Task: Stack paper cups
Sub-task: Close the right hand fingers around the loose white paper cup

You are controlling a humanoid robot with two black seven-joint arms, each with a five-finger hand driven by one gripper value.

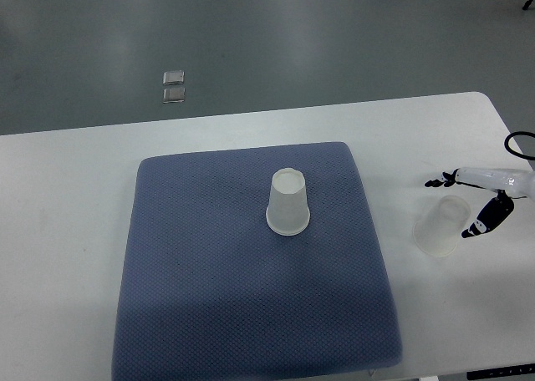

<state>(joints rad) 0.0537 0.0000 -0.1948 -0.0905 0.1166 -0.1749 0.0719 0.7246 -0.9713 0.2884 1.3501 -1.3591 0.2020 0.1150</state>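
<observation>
Textured blue cloth mat (209, 314), smooth matt white table (67, 231), translucent cups (288, 202)

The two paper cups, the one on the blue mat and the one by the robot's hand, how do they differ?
The cup on the mat stands upside down on the blue mat, untouched. The cup by the hand sits off the mat on the white table, with the right hand around it, and looks tilted. Both are white paper cups.
</observation>
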